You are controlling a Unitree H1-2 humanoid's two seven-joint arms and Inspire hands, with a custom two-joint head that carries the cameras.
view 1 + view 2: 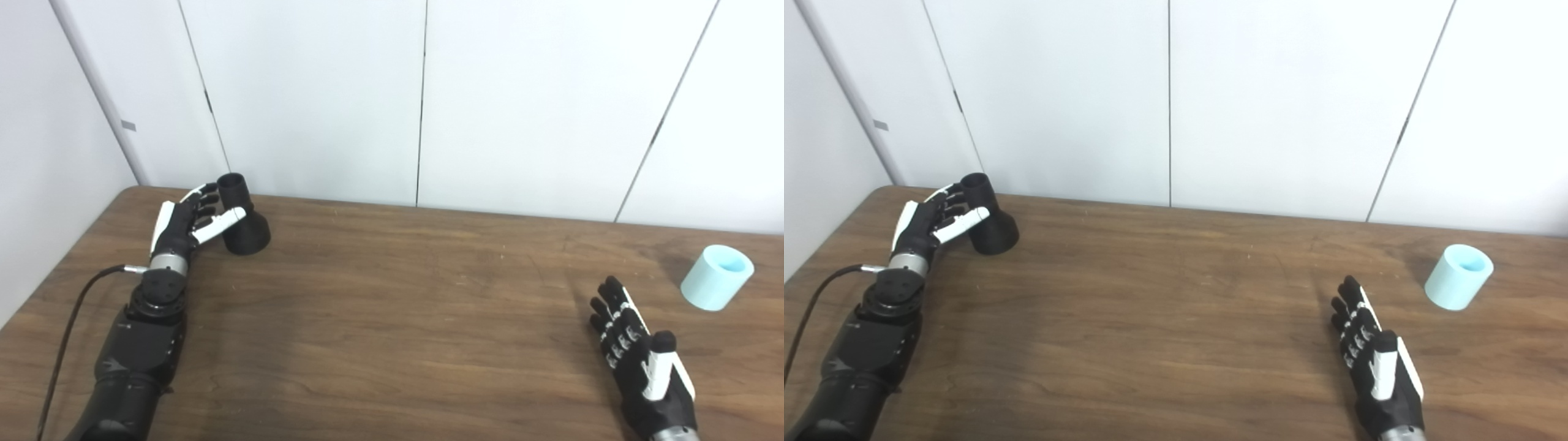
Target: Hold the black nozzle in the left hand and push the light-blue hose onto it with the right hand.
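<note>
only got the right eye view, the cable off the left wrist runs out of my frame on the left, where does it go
Observer: In the left eye view the cable curves from the wrist of the left hand down beside the forearm and leaves at the bottom edge.
Operator: is it hanging off the table edge
Observer: Not in that view. The table shows wood left of the cable along its whole visible run.

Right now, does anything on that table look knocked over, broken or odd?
Nothing stands out. The black nozzle stands on its wide end, slightly tilted at the left hand; the light-blue hose sits intact, apart from the right hand.
</note>
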